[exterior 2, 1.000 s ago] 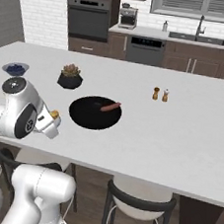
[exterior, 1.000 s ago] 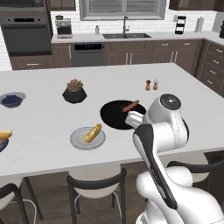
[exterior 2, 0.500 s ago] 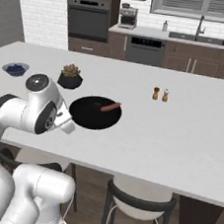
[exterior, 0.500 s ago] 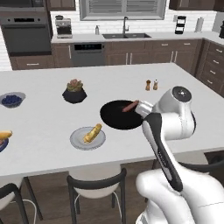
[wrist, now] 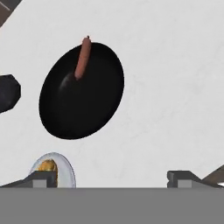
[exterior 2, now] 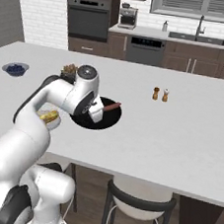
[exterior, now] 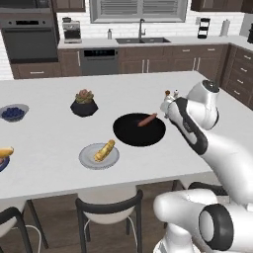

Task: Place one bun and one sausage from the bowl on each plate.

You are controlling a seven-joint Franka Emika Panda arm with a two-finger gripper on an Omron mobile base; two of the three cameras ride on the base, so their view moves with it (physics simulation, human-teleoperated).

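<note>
One sausage point(wrist: 82, 57) against the bowl point(wrist: 87, 109) rim, pincer point(wrist: 111, 178) agape.

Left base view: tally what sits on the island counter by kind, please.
Bun: 2
Sausage: 1
Black bowl: 1
Plate: 2
Berry bowl: 1
Plant pot: 1
Shakers: 2
Total: 10

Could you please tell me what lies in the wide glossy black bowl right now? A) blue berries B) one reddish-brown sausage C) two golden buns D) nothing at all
B: a single thin reddish-brown sausage rests against the rim of the wide glossy black bowl.
</note>
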